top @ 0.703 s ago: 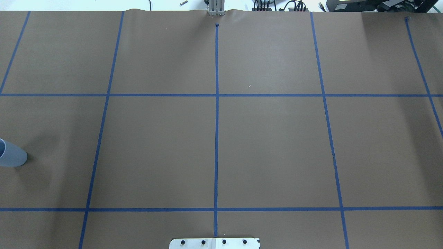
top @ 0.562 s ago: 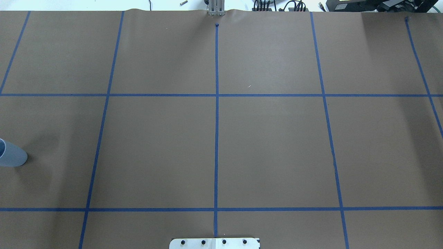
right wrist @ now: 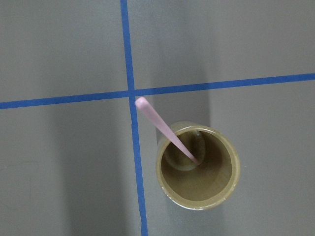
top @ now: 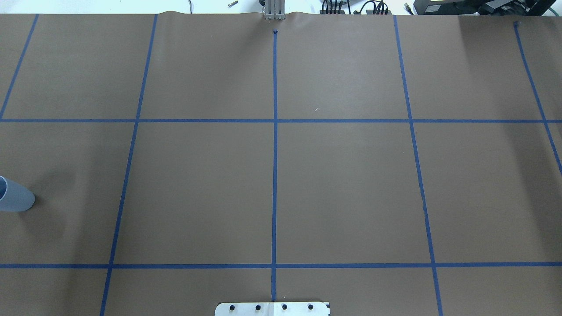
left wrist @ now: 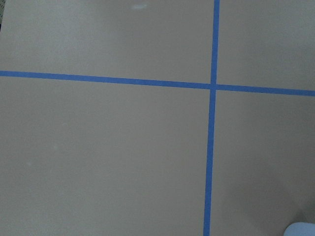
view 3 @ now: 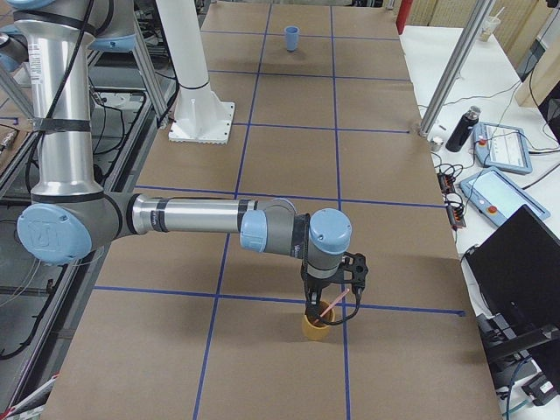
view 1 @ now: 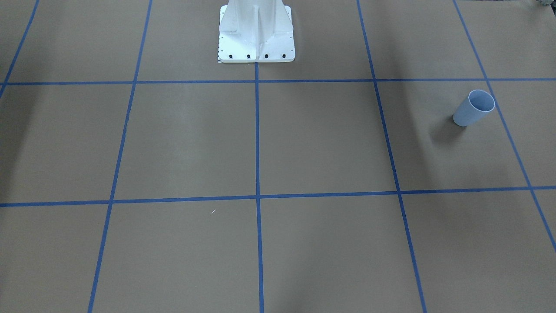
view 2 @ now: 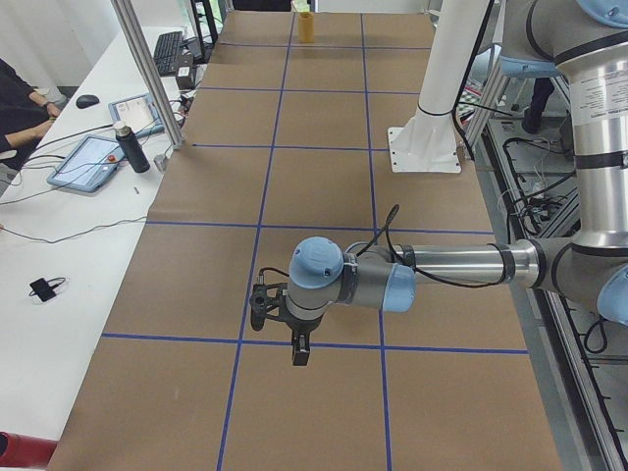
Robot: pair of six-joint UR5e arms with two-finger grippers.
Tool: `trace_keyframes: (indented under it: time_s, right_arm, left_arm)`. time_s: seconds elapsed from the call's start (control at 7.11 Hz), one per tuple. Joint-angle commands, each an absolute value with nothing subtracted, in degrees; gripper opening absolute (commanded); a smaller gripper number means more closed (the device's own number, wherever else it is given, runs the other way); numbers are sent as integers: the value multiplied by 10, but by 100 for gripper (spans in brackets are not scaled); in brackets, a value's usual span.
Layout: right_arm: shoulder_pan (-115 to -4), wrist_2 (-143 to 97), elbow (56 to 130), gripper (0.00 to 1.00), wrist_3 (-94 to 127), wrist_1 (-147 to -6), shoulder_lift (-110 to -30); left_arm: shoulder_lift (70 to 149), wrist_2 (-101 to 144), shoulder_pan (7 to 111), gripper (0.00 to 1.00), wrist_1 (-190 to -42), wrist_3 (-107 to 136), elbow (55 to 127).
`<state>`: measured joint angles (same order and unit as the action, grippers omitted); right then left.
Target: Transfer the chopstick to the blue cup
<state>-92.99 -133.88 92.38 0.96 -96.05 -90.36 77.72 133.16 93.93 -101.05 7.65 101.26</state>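
Note:
One pale pink chopstick (right wrist: 167, 130) stands leaning in a tan cup (right wrist: 197, 169), its top end out over the rim. In the exterior right view my right gripper (view 3: 325, 306) hangs straight over this tan cup (view 3: 315, 328) and the chopstick (view 3: 329, 306); I cannot tell whether it is open or shut. The blue cup (view 1: 473, 108) stands upright and empty on my far left (top: 13, 195), also seen far off (view 3: 291, 38). My left gripper (view 2: 297, 353) points down over the table; I cannot tell its state. No fingers show in either wrist view.
The table is brown paper with a blue tape grid (top: 275, 120). The robot's white base (view 1: 256, 34) stands at the near middle edge. In the exterior left view the tan cup (view 2: 305, 26) is at the far end. Tablets and a bottle (view 3: 461, 129) lie beyond the table's far edge.

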Motion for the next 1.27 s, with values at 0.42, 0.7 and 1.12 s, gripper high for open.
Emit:
trace_keyframes:
  time_s: [0.42, 0.7, 1.12]
  right_arm:
    - [-930, -1338, 962, 100, 13, -961, -904]
    - [-928, -1340, 952, 100, 13, -961, -904]
    - [-926, -1348, 951, 100, 12, -961, -908]
  left_arm:
    - [793, 1374, 774, 98, -1097, 312, 1017]
    - [775, 1374, 749, 98, -1116, 318, 1033]
    - [754, 1372, 682, 98, -1162, 388, 1032]
